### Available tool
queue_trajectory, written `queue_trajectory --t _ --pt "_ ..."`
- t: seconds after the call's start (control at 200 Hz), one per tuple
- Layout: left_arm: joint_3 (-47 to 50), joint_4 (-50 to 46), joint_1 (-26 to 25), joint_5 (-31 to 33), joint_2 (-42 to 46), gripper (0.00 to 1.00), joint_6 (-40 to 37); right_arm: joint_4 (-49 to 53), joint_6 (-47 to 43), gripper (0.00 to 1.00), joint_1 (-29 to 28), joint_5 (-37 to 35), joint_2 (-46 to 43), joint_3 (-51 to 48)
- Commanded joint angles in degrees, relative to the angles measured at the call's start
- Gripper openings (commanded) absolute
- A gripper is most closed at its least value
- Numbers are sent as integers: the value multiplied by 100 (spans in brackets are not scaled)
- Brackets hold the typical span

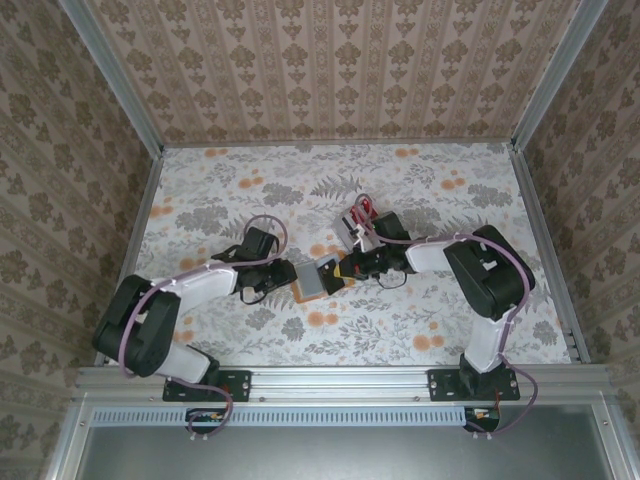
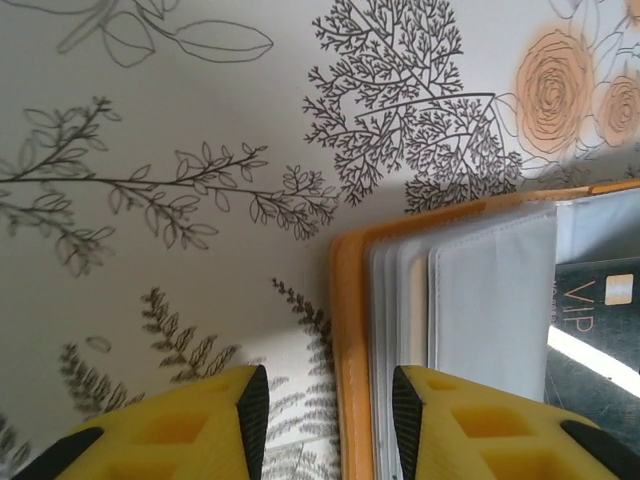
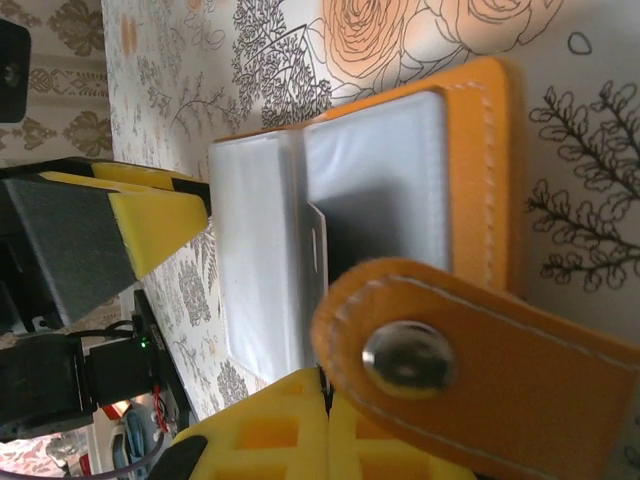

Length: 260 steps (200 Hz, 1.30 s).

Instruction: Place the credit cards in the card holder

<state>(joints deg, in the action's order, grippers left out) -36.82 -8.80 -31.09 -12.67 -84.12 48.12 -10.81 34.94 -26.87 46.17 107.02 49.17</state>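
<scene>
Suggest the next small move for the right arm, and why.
Probably slide the right fingers slightly further toward the card holder, seating the dark card. It looks only partly inside a sleeve, and the open left fingers straddle the holder's orange edge, seemingly bracing it.

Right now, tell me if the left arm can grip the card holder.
Probably yes: the left gripper is open and the orange edge of the card holder lies between its fingers, nothing blocking. The right gripper holds a credit card.
</scene>
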Motion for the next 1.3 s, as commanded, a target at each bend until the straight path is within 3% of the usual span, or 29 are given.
queue_trajectory --t 0.0,0.455,0.81,1.295 --pt "-8 305 -11 -164 -215 38 -127 -152 108 1 -55 195 126 171" --pt "87 352 42 -106 -403 24 -181 467 -298 1 -55 -139 -562 9" --pt "41 283 42 -105 -328 23 -273 292 -56 1 -29 -42 13 174" --pt "43 366 33 -144 -418 23 -293 131 -68 1 -37 440 165 263"
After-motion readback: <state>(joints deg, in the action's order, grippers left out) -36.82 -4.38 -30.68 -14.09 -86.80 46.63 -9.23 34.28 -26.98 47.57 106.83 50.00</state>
